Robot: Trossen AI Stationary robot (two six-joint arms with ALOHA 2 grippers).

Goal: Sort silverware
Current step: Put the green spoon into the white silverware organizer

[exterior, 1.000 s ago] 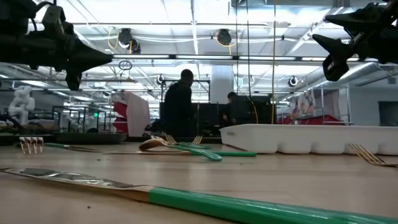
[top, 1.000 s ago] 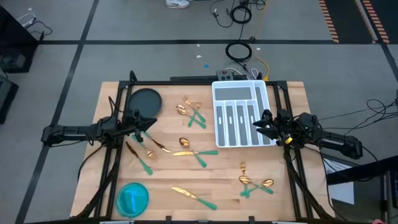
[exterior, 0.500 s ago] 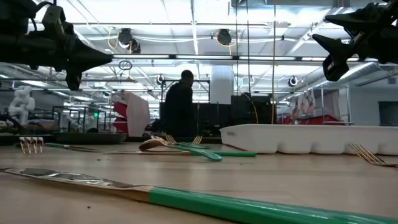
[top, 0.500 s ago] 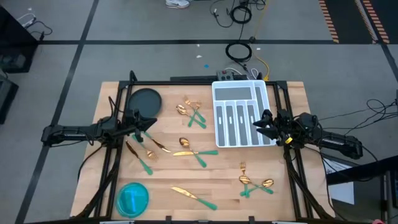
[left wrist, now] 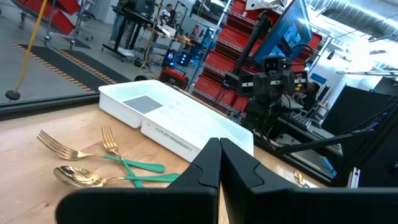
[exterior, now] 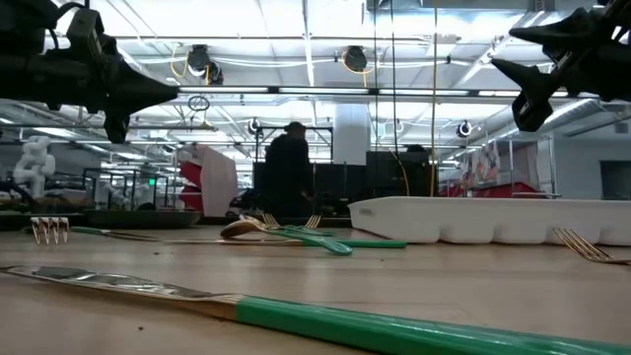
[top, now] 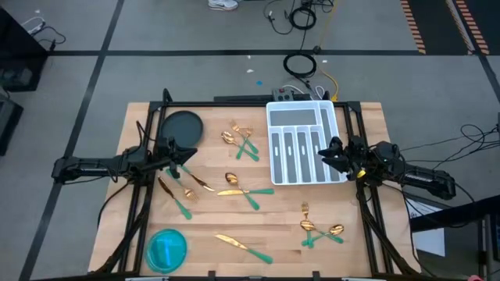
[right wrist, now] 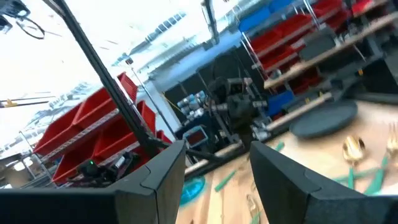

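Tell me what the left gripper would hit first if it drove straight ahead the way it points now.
Probably the white tray. The left gripper, shut and empty, points across the table at it, with the right gripper raised beyond. It sits above the table, so it may pass over the forks; depth is unclear.

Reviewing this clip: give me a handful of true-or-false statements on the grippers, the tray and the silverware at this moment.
1. The left gripper has its fingers shut and holds nothing. True.
2. The right gripper grips a fork. False: its fingers are open and empty, above the white tray's right edge.
3. The dark plate lies at the table's far left. True.
4. The blue bowl sits inside the tray. False: it sits at the near left corner.
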